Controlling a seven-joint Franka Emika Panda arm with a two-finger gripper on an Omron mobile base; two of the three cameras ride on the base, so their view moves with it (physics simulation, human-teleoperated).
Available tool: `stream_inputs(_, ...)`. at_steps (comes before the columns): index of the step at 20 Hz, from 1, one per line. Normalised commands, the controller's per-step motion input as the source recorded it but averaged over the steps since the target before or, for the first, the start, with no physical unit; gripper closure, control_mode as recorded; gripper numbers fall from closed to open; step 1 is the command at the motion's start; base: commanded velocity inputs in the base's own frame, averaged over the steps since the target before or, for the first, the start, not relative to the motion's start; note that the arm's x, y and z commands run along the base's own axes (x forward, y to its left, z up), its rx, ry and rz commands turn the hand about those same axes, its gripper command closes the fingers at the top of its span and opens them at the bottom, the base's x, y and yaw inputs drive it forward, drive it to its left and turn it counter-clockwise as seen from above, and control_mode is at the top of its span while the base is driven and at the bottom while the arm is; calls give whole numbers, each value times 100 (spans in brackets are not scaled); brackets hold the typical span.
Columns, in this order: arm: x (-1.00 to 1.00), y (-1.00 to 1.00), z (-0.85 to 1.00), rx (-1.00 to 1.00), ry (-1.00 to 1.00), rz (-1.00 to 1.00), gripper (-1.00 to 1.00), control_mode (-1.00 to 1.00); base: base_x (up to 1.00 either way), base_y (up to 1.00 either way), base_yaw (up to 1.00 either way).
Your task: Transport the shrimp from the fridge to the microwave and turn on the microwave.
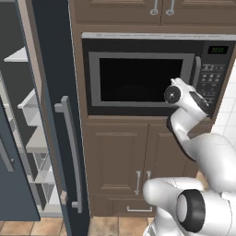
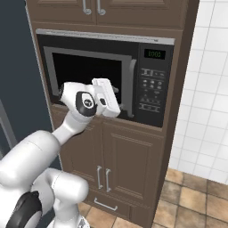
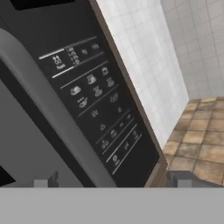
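Facing the microwave (image 1: 147,76) keypad (image 3: 98,109), claw (image 3: 111,180) spread wide.

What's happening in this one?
The white arm has its open, empty gripper right up at the microwave, between the grey handle and the keypad. The microwave door is shut, its display lit. To the left, the fridge stands open, with pale shelves visible.

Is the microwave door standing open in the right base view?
No. The microwave door lies flush in its black front, its grey handle beside the keypad, with the hand just before it.
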Motion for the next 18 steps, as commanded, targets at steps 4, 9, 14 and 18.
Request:
stream_inputs(4,-30,19,-1,0,0,2,-100,-100,0,0,0)
stream_inputs(9,-8,26,-2,0,-1,9,-100,-100,0,0,0)
stream_inputs(14,-30,14,0,2,0,11,-100,-100,0,0,0)
stream_inputs(18,-54,0,0,16,-1,10,-100,-100,0,0,0)
